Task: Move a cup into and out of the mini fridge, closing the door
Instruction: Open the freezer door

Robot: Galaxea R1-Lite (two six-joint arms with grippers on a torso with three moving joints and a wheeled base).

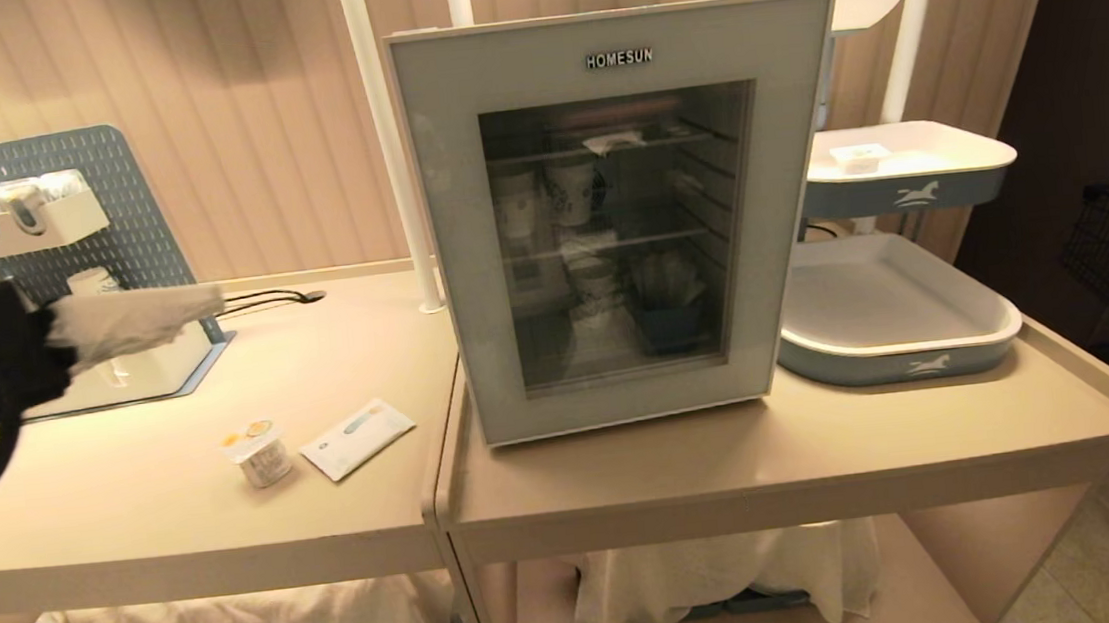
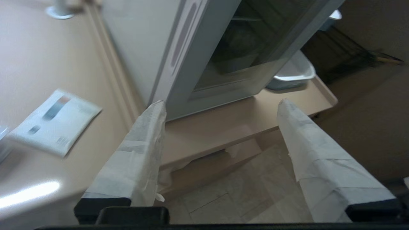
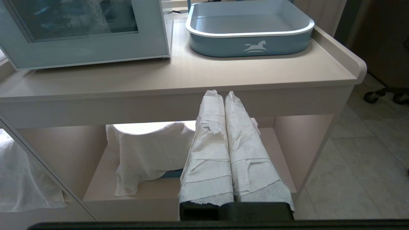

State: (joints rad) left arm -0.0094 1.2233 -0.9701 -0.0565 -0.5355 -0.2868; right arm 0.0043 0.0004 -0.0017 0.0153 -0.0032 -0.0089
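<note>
Nothing of the task shows as done yet: the fridge is shut and the cup sits outside it.

We see the mini fridge (image 1: 626, 215) standing on the right table (image 1: 788, 452) with its door (image 1: 470, 259) closed, paper cups dim behind the glass. On the left table (image 1: 129, 499), near the front edge, the cup (image 1: 261, 454) stands upright just beside a flat white packet (image 1: 357, 437), untouched. Our left tool (image 1: 139, 323) hovers over the far left of that table, well apart from the cup, jaws spread wide and empty. Our right tool (image 3: 223, 95) hangs low before the right table, jaws pressed together on nothing. We judge that opening, loading, retrieving and closing all remain.
</note>
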